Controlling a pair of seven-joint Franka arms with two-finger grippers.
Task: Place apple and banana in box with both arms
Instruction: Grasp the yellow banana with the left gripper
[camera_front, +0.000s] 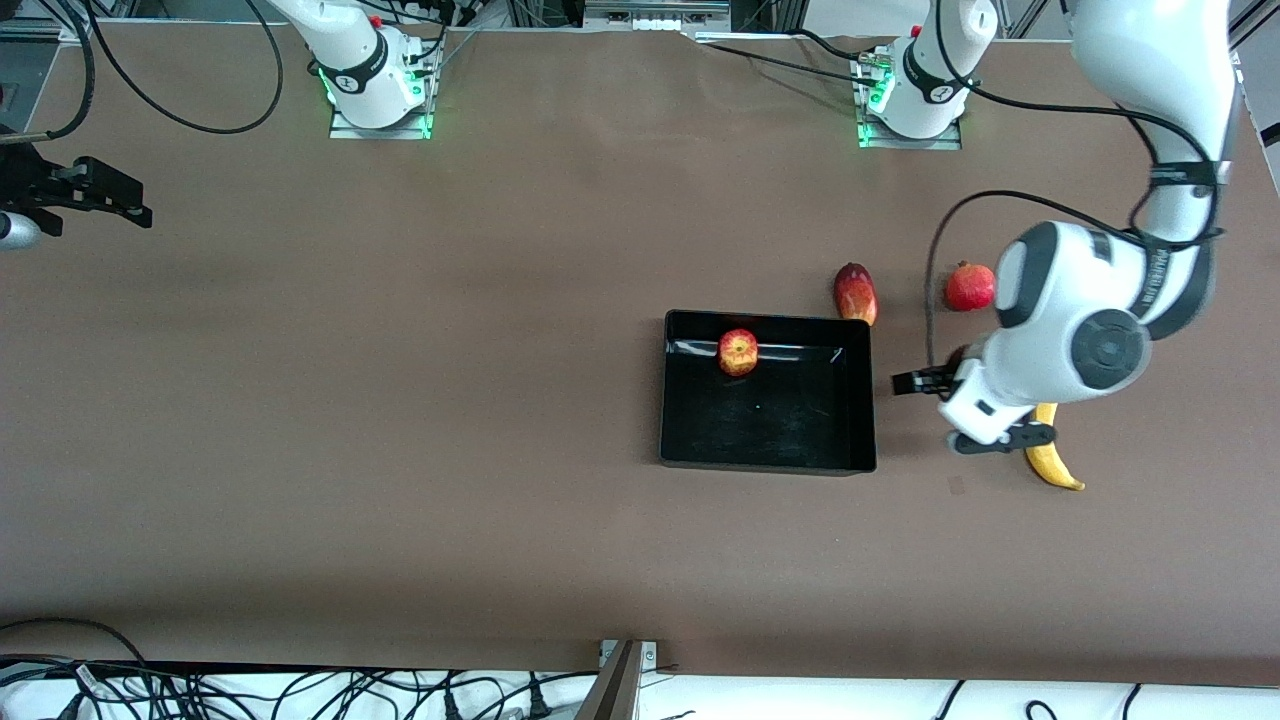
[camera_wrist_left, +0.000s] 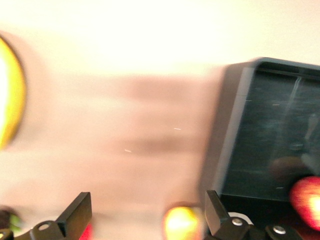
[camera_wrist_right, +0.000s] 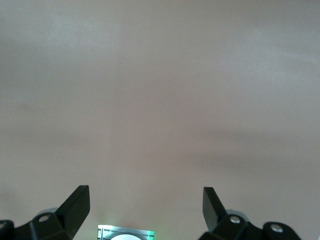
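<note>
Overall, front view: brown surface carries the box, set toward the left arm's end. Apple sits inside the box, by the wall farthest from the front camera. Banana lies on the surface beside the box, toward the left arm's end, partly covered by the left arm's wrist. Elongated red-yellow fruit lies just outside the box's corner; round red fruit w/ crown tip lies near it, closer to the left arm's end. Left hand hangs over the strip betw. box and banana, nothing in it. Right hand waits at the right arm's end, over bare surface.

Left wrist view: blurred. Left hand fingers spread wide, nothing betw. them. Box, apple and banana all show at the edges.

Right wrist view: right hand fingers spread, empty; bare surface below.
</note>
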